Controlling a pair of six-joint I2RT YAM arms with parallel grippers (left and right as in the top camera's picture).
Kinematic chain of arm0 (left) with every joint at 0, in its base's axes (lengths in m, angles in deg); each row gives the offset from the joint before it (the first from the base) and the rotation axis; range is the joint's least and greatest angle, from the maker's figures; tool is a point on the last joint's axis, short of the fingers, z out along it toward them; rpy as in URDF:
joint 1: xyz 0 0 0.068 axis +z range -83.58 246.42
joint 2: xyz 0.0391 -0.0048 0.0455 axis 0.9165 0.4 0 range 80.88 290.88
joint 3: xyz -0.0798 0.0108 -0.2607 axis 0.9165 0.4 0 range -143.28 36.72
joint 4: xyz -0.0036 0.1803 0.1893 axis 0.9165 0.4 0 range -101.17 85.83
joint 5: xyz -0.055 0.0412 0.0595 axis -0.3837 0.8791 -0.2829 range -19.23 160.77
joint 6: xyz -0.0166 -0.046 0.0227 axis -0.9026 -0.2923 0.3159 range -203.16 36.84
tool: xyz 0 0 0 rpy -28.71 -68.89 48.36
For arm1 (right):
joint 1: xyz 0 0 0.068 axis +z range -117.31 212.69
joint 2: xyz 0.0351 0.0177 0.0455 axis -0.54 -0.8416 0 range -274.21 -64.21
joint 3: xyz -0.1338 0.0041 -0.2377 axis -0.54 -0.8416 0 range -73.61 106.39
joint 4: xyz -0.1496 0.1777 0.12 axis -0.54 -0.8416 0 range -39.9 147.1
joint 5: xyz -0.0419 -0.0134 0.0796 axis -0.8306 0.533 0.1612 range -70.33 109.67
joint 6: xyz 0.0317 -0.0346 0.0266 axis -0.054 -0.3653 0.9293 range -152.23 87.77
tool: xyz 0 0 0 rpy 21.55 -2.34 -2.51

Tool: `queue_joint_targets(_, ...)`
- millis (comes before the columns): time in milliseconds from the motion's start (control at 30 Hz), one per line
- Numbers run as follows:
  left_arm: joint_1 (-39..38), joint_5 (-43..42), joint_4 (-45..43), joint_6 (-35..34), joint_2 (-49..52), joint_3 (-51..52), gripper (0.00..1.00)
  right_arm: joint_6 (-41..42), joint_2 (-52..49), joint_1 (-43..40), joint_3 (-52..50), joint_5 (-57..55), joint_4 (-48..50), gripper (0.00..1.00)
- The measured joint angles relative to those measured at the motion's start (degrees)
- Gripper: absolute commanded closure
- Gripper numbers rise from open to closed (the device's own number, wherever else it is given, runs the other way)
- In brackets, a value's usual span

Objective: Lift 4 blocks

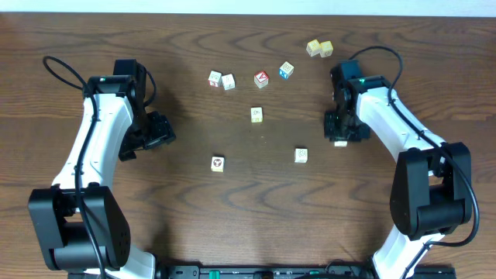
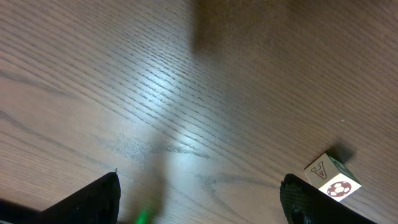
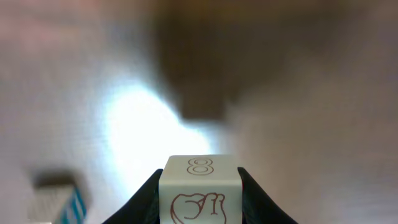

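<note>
My right gripper [image 3: 200,194] is shut on a cream-white block [image 3: 200,186] marked with an 8 and a red-brown hand drawing. Both fingers press its sides, and the table behind is blurred. From overhead, that gripper [image 1: 339,138] is at the right with a white bit of block [image 1: 339,143] showing under it. Several more cream blocks lie loose: two side by side [image 1: 215,77] [image 1: 228,81], one mid-table [image 1: 256,115], and two nearer the front [image 1: 218,163] [image 1: 301,156]. My left gripper [image 1: 159,132] is open over bare wood. A block [image 2: 331,179] with a football mark lies just beyond its right finger [image 2: 305,202].
A red-faced cube [image 1: 261,78] and a blue-faced cube [image 1: 286,70] sit at the back centre. Two pale yellow cubes [image 1: 319,49] lie behind the right arm. A blurred cube with blue marks [image 3: 59,202] shows low left in the right wrist view.
</note>
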Motion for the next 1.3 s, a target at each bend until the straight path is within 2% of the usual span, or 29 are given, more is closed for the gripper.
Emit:
queue_joint_targets(200, 0.00, -0.02, 0.02, 0.00, 0.00, 0.00, 0.18, -0.02, 0.00, 0.00, -1.53, 4.85, -2.67, 0.70)
queue_joint_targets(500, 0.00, -0.02, 0.02, 0.00, 0.00, 0.00, 0.18, -0.02, 0.61, 0.00, -9.79, 8.92, 2.32, 0.67)
queue_joint_targets(1300, 0.00, -0.02, 0.00, 0.00, 0.00, 0.00, 0.18, -0.02, 0.83, 0.11, -10.58, 16.17, 9.51, 0.66)
